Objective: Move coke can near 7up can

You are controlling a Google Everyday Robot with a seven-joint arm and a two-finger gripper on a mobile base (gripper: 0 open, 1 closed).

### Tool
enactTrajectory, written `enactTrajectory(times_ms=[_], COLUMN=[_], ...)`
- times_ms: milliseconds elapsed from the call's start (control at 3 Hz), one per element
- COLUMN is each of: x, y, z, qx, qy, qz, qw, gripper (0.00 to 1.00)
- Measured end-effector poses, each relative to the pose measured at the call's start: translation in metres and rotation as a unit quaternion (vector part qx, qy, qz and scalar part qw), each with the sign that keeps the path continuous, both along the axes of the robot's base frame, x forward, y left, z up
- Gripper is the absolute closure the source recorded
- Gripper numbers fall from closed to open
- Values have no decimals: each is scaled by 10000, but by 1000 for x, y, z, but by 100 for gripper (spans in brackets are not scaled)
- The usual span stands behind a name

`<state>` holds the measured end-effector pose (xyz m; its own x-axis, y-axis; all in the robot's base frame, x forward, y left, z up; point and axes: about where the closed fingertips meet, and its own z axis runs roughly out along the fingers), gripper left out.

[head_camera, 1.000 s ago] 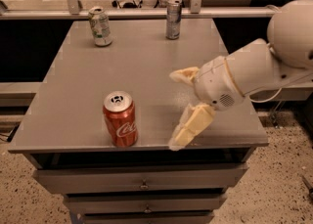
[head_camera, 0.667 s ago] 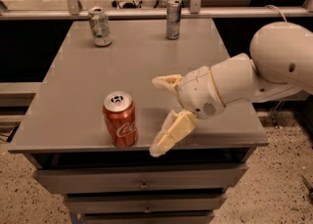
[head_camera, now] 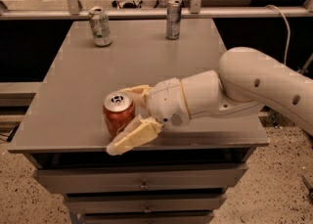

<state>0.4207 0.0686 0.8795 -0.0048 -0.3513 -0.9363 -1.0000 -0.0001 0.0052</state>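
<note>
The red coke can (head_camera: 118, 110) stands upright near the table's front edge, left of centre. My gripper (head_camera: 119, 120) reaches in from the right and is open, with one cream finger (head_camera: 136, 91) behind the can and the other finger (head_camera: 133, 136) in front of it, low across its base. The fingers straddle the can; I cannot tell whether they touch it. The whitish-green 7up can (head_camera: 100, 26) stands upright at the table's far left, well away from the coke can.
A taller slim silver-grey can (head_camera: 173, 18) stands at the far middle of the grey table (head_camera: 73, 96). My white arm (head_camera: 254, 86) spans the table's right front. Drawers sit below the front edge; a rail runs behind the table.
My gripper has moved left across the table front from beside the coke can until its fingers stand on both sides of the can. The cans have not moved.
</note>
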Motion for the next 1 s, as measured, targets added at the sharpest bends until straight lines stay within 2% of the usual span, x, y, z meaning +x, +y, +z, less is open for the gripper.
enactTrajectory(times_ms=[333, 667, 1000], x=[6, 23, 47], y=[8, -3, -43], z=[-3, 4, 36], qx=[134, 158, 95], qy=[31, -89, -466], qz=[-124, -381, -803], qw=[9998, 9991, 9956], gripper=[45, 68, 92])
